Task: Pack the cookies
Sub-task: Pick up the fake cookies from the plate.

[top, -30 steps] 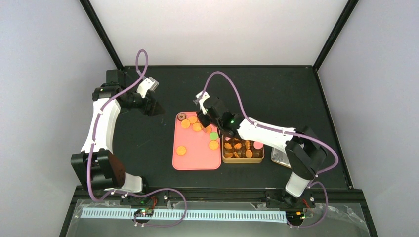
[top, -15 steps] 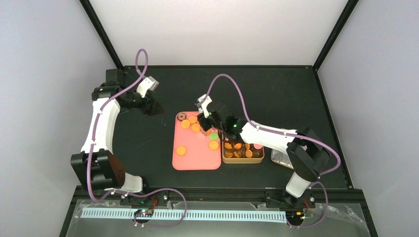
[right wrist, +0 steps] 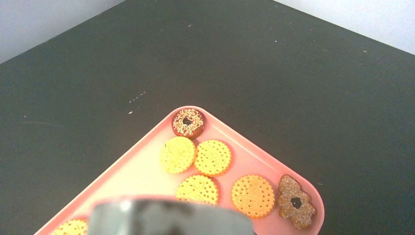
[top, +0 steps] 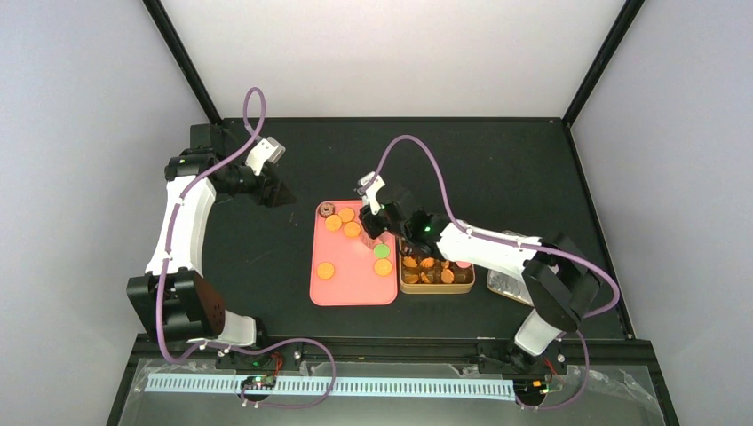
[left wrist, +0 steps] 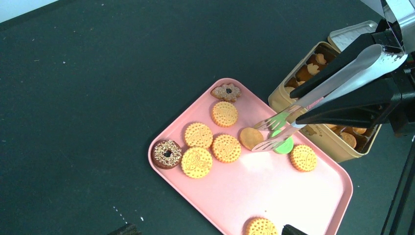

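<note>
Several round yellow-orange cookies (left wrist: pixel 225 148) lie on a pink tray (top: pixel 352 288), with a green one (left wrist: pixel 286 146) and a plain brown one (left wrist: pixel 251 138). More cookies fill a gold tin (top: pixel 435 287) right of the tray. My right gripper (top: pixel 376 220) is shut on metal tongs (left wrist: pixel 337 85). The tong tips stand slightly apart, empty, over the brown and green cookies. In the right wrist view the tongs (right wrist: pixel 171 218) are a grey blur at the bottom, with cookies (right wrist: pixel 252 195) behind. My left gripper (top: pixel 281 195) is open and empty, held above the table left of the tray.
A chocolate sprinkled donut (left wrist: pixel 167 153) and a brown flower-shaped biscuit (left wrist: pixel 226 91) sit at the tray's far corners. The tin's lid (top: pixel 508 282) lies right of the tin. Black table (top: pixel 497 177) stretches behind the tray.
My right wrist has turned and brought the tongs low over the tray's right side. The green cookie and the orange one beside it sit slightly nearer. The left arm has not moved.
</note>
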### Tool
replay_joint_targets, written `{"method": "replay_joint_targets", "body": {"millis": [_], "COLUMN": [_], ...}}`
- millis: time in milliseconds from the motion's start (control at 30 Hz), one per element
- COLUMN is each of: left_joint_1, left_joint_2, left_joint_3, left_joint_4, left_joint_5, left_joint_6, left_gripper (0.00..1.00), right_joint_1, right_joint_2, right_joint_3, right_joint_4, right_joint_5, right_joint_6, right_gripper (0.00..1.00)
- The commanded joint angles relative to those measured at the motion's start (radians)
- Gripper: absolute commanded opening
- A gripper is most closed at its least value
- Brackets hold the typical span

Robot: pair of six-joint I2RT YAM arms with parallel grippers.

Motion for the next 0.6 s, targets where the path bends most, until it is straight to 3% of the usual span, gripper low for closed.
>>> {"method": "replay_joint_targets", "body": {"millis": [0, 133, 567], "left_joint_1": [0.01, 0.01, 0.011], "left_joint_2": [-0.007, -0.009, -0.009], "left_joint_3": [0.034, 0.04, 0.043], "left_joint_4": [-0.021, -0.022, -0.022], "left_joint_5": [0.025, 0.016, 0.005], "left_joint_6": [0.013, 0.014, 0.015], "left_gripper": [0.78, 0.78, 0.78], "right_joint_1": [0.002, -0.011, -0.046], "right_joint_2": [0.03, 0.043, 0.096], "right_joint_3": [0.052, 0.095, 0.087], "right_joint_4": [-0.057, -0.069, 0.041], "right_joint_5": [0.03, 0.062, -0.016], "right_joint_6": [-0.02, -0.042, 0.002], "right_gripper": [0.27, 0.36, 0.38]}}
